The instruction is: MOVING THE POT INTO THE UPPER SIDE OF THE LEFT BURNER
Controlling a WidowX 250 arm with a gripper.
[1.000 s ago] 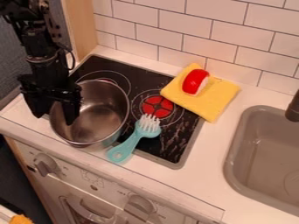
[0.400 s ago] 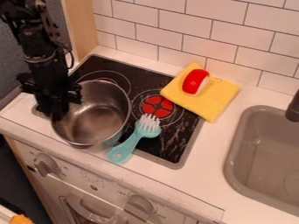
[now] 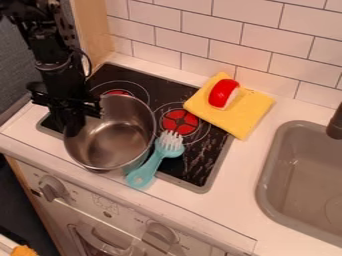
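Camera view: white bench [image 3: 246, 167] with the black cooktop [image 3: 195, 165] set in it, sink [image 3: 267, 172] off to the right. Biggest task item is the steel pot [image 3: 113, 145], open side up, on the left part of the cooktop, its near rim out over the front edge. Gripper [image 3: 72, 126] is at the pot's left rim, hanging down from the far left; fingers look narrow, closed on the rim wall. Key relation: pot body lies right and slightly near of the gripper, so the grip is on one side and most of the pot's bulk sits off it. Mouth is round, no long axis to line up. Target is the far left burner [image 3: 117, 92], directly far of the pot, near part of its ring hidden behind the rim. So next move, my read: keep the rim pinched and carry or slide the pot toward the far side, little sideways. Can't tell if the base is off the glass. Risk: off-centre hold lets the pot swing or tip about the rim. Yellow cloth [image 3: 244, 116] is on the far right corner, out of that path. Teal brush [image 3: 153, 161] lies just beside the pot's right wall, contact unclear; a swing that way would shove it. Red-and-white toy [image 3: 222, 92] sits on the cloth, no factor.
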